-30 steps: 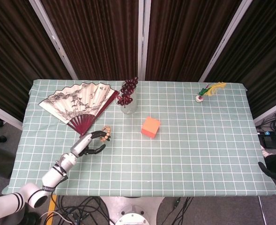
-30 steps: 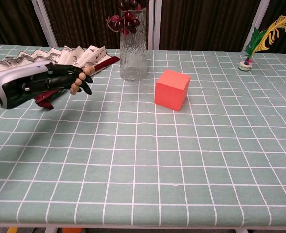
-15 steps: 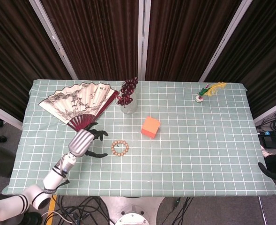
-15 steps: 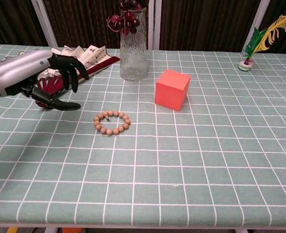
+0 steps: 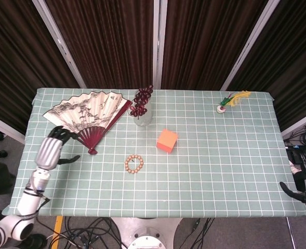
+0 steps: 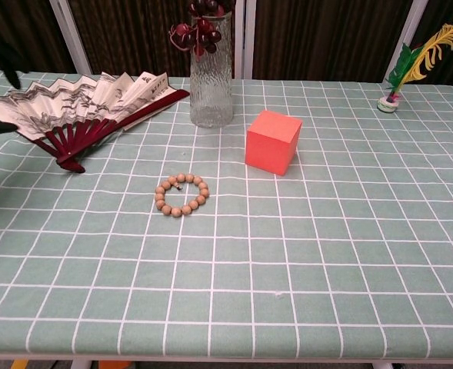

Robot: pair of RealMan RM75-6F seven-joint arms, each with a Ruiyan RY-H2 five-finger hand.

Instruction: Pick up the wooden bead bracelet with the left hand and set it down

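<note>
Lying flat on the green checked cloth of the desk (image 5: 236, 171), the wooden bead bracelet (image 5: 134, 164) forms a closed ring a little left of the frame's centre in the head view, and just left of centre in the chest view (image 6: 181, 194). Nothing touches it. My left robot hand (image 5: 53, 149) sits well apart from it, out at the left edge of the desk in the head view, level with the lower edge of the folding fan (image 5: 88, 114). Its fingers are spread with the thumb sticking out toward the right of the frame, and it holds nothing. In the chest view only dark fingertips show at the far left edge. The orange cube (image 5: 167, 140) stands to the upper right of the bracelet, near but not touching, and the glass vase (image 6: 211, 77) with dark red berries stands above it. My right robot hand (image 5: 304, 189) shows only partly at the lower right edge of the head view, off the desk; whether its fingers are apart or curled I cannot tell.
</note>
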